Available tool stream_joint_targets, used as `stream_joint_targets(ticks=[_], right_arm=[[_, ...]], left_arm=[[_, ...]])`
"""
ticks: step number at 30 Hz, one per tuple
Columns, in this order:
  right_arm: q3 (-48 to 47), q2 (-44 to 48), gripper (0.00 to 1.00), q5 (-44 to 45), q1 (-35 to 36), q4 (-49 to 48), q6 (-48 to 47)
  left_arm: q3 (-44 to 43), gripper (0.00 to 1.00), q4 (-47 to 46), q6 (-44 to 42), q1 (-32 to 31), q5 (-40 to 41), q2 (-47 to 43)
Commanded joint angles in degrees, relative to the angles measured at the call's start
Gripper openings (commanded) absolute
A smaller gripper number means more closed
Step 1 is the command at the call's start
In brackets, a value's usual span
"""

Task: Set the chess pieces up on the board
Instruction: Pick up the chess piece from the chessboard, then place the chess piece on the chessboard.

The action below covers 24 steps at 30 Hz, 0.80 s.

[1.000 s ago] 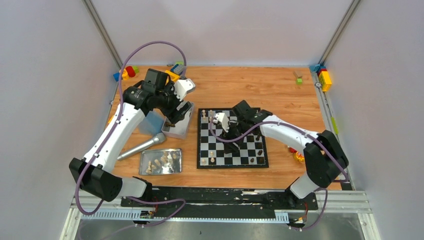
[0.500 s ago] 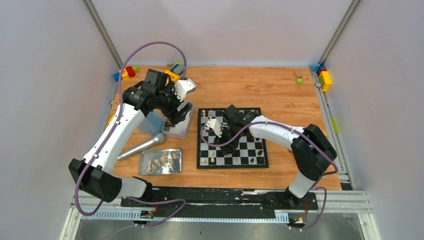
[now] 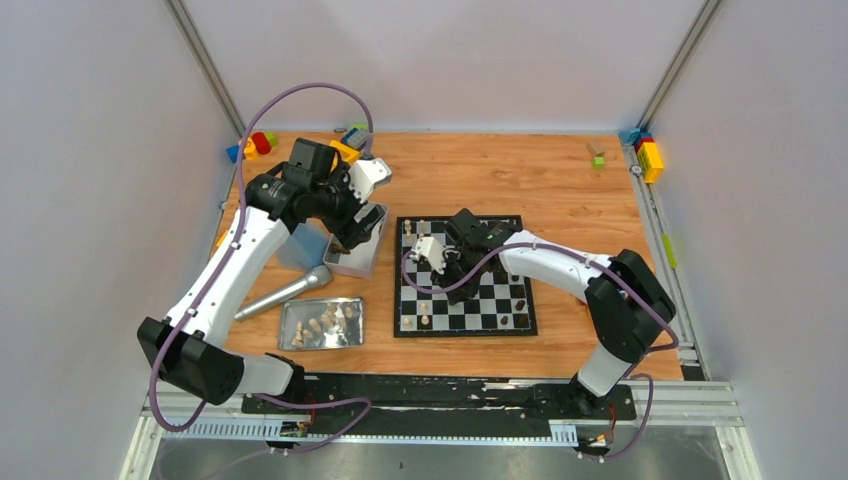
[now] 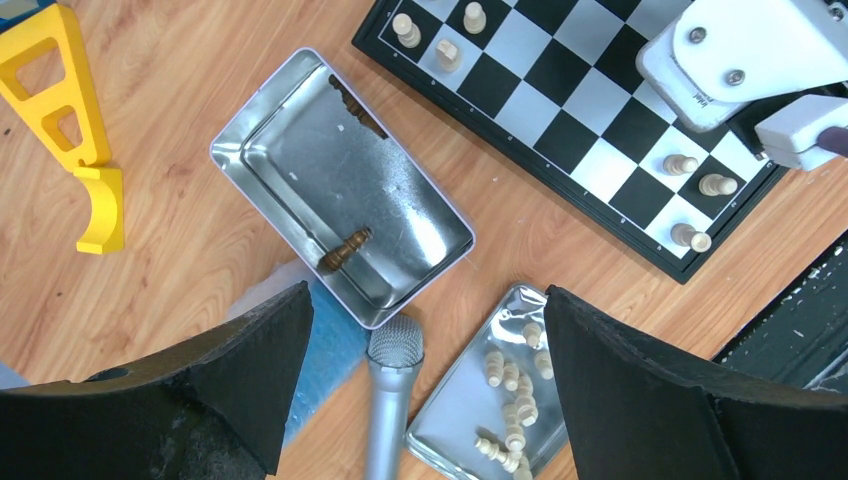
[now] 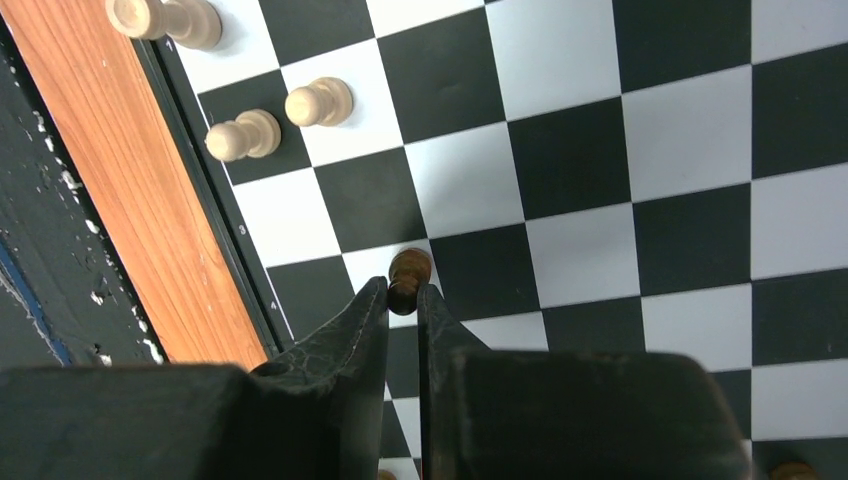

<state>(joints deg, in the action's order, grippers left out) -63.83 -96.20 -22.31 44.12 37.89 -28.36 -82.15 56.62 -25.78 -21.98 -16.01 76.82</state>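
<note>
The board (image 3: 490, 318) lies at the table's middle, also seen in the right wrist view (image 5: 600, 150). My right gripper (image 5: 403, 292) hangs over its left part, shut on a dark brown chess piece (image 5: 409, 267) above a white square. Cream pieces (image 5: 320, 100) stand along the board's near-left edge, and others (image 4: 447, 52) at its far-left corner. My left gripper (image 4: 425, 295) is open and holds nothing. It hovers over a metal tin (image 4: 400, 190) where a dark piece (image 4: 344, 248) lies on its side.
A flat metal tray (image 4: 460, 410) with several cream pieces (image 4: 510, 375) sits near the front left. A silver microphone (image 4: 390, 400) and a blue block (image 4: 330, 345) lie beside the tin. Toy blocks (image 3: 650, 155) sit in the far corners, a yellow one (image 4: 70, 120) near the tin.
My right arm came down a little over the board and its jaws closed on the dark piece. The left arm stayed where it was, open.
</note>
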Motion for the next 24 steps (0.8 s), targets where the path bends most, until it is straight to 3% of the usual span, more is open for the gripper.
stream_joint_targets(ticks=[1, 14, 24], right_arm=[[-1.13, 5.25, 0.03, 2.59, -1.19, 2.15, -1.62], [5.86, 14.16, 0.02, 3.92, -12.03, 5.41, -4.13], [8.52, 13.28, 0.02, 5.84, -14.19, 5.71, -5.06]], left_arm=[[-0.96, 0.93, -1.14, 0.56, 0.27, -0.88, -1.33], [-0.97, 0.95, -1.85, 1.04, 0.21, 0.56, -1.49], [-1.10, 0.96, -1.78, 1.17, 0.27, 0.30, -1.03]])
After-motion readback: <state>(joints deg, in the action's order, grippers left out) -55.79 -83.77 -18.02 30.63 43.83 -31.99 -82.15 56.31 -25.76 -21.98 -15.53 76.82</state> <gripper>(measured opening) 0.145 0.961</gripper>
